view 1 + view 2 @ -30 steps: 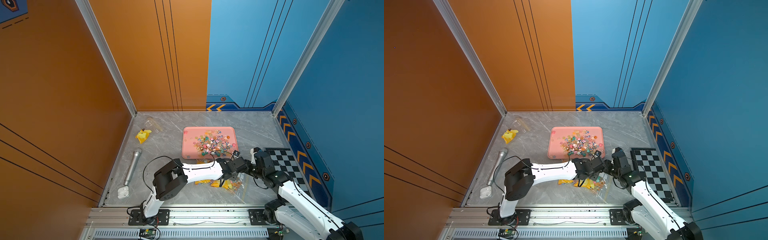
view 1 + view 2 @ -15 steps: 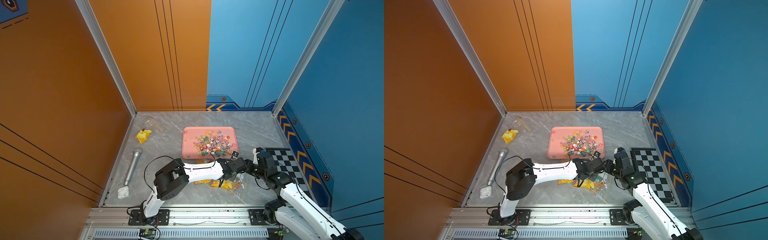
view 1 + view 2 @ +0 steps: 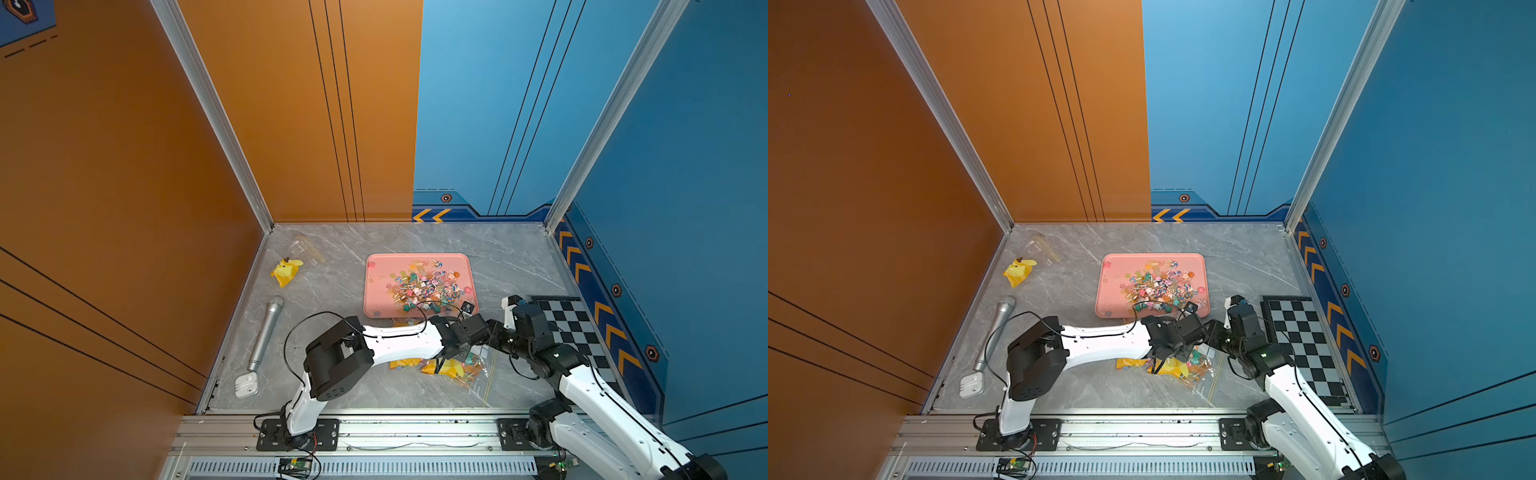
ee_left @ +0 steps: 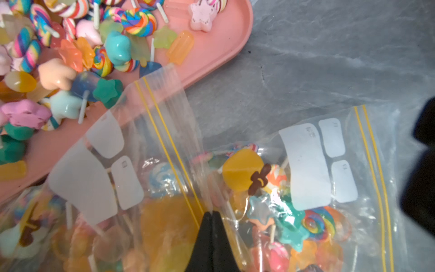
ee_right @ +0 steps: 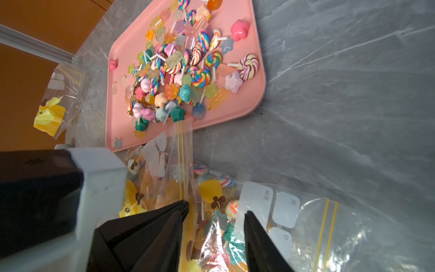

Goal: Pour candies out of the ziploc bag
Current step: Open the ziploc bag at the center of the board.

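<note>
Bright, even light from above fills both top views, with soft shadows on the tabletop (image 3: 332, 291) under the arms (image 3: 399, 345). In the wrist views the ziploc bag (image 4: 164, 131) throws white glints; the near fingers (image 5: 261, 247) look soft-edged.

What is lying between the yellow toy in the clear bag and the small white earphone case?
A silver metal microphone lies between them, its round head toward the yellow toy; both top views show it.
</note>
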